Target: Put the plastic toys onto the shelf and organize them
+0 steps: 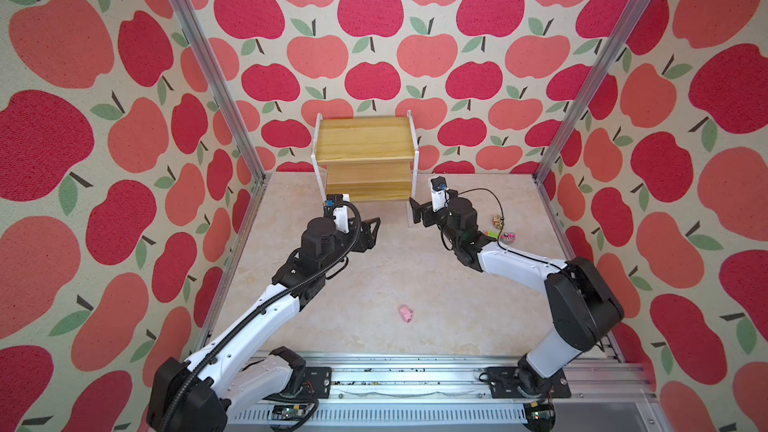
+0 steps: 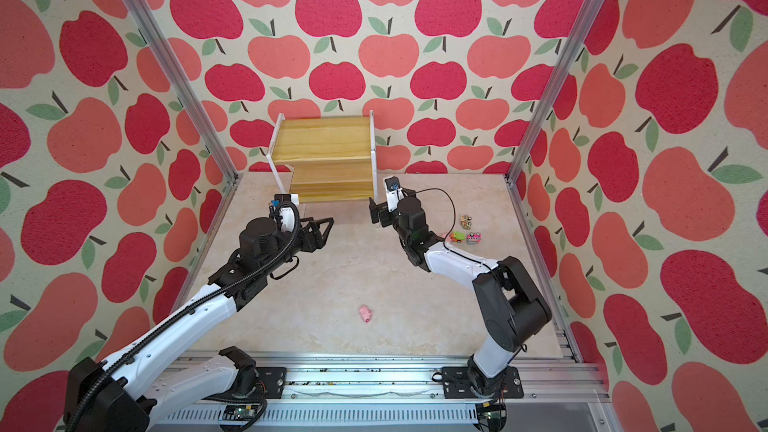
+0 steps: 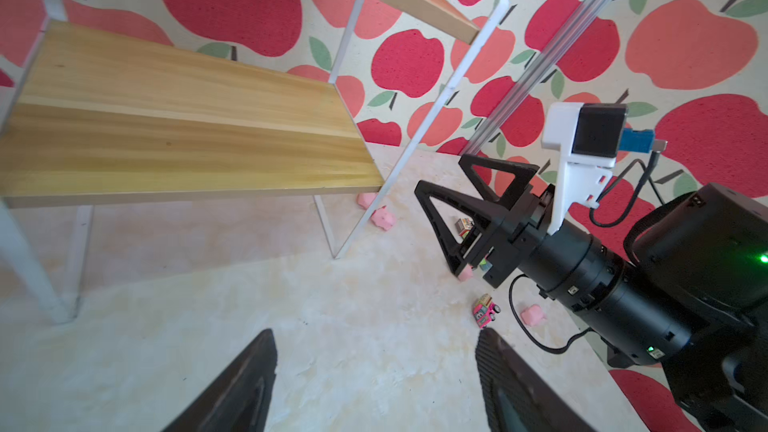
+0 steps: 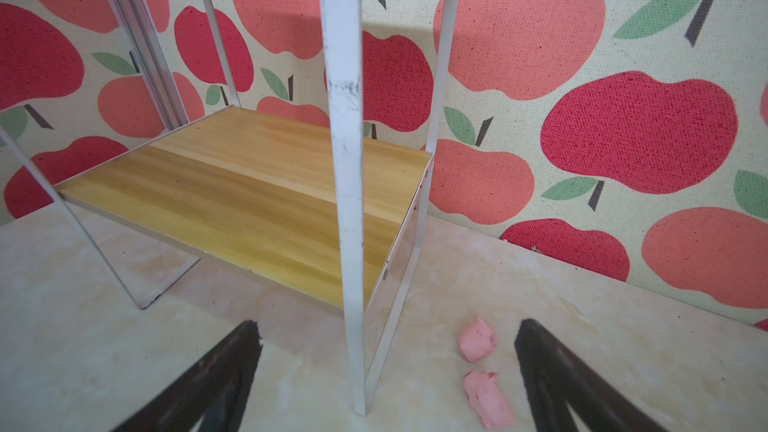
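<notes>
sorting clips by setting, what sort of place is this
Likely a staged robot test cell, not a home: apple-print fabric walls on aluminium posts, a left arm and right arm mounted on a metal rail, facing a small shelf.

Premises: a robotics test cell, not a home. Apple-print fabric walls (image 1: 374,56) stand behind and to both sides of the shelf (image 1: 365,139), framed by aluminium posts (image 1: 599,76). In front of the shelf, a marble-look tabletop (image 1: 395,268) ends at a slotted aluminium rail (image 1: 415,371) carrying two bolted arm bases (image 1: 528,382) and exposed circuit boards (image 1: 291,411).
</notes>
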